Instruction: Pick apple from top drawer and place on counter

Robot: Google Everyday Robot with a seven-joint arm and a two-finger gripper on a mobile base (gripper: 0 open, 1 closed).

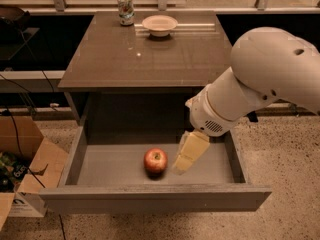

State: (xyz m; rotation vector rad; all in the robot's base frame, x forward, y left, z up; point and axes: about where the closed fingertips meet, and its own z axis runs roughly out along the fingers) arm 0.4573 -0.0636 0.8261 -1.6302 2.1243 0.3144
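A small red apple (155, 160) lies on the floor of the open top drawer (110, 166), near its middle. My gripper (182, 167) hangs from the big white arm and reaches down into the drawer just right of the apple, its pale tip close beside the fruit. The glossy dark-brown counter (150, 59) tops the cabinet behind the drawer.
A pale shallow bowl (159, 24) and a can (126, 9) stand at the counter's far edge. An open cardboard box (27, 174) sits on the floor to the left of the drawer. Speckled floor lies to the right.
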